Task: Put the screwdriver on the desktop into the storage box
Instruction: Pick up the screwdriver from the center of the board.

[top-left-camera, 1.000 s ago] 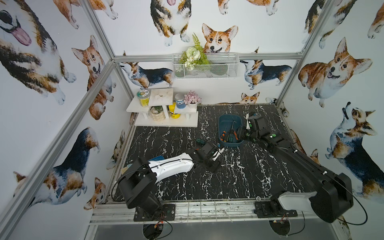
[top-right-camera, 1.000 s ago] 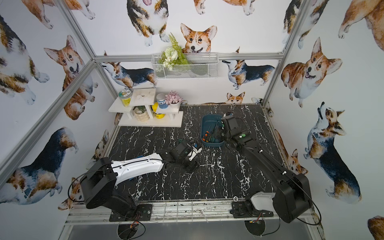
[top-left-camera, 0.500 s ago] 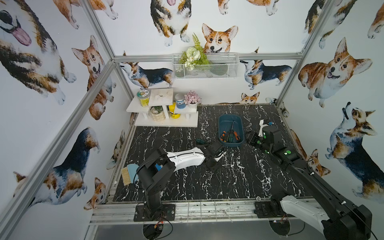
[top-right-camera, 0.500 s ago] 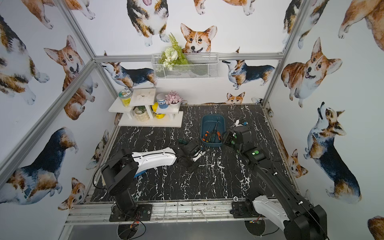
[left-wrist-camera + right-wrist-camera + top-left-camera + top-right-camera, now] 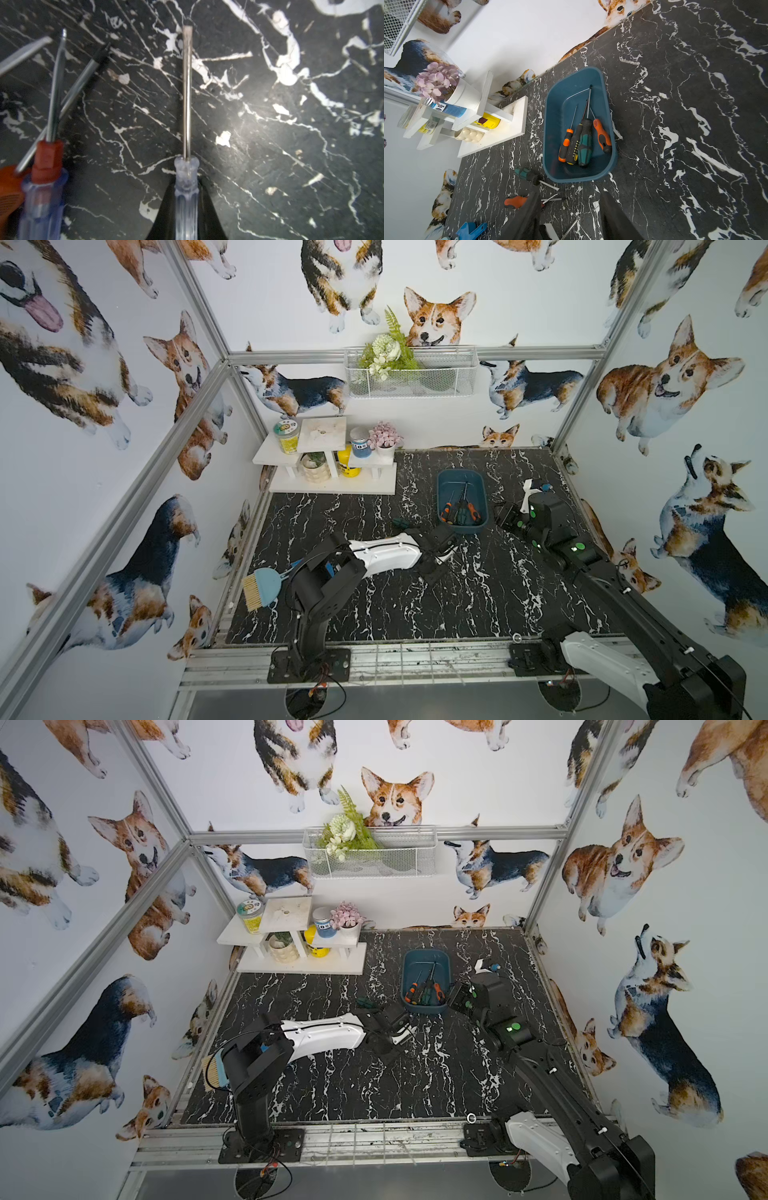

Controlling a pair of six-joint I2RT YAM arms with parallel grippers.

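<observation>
Four screwdrivers lay in the box; loose ones waited on the desk beside it, so the task was partly done. Only the left wrist view showed the left tool clamped on a clear-handled screwdriver low over the desk; the top views hid that grip. The right tool hung part-open, empty, near the box

High stereo pair, wrist close-ups: desktop

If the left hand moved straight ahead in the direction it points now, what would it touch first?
Probably the desktop itself. The left hand is shut on a clear-handled screwdriver, and only bare surface lies ahead; the other screwdrivers lie off to one side. Depth is unclear.
</observation>
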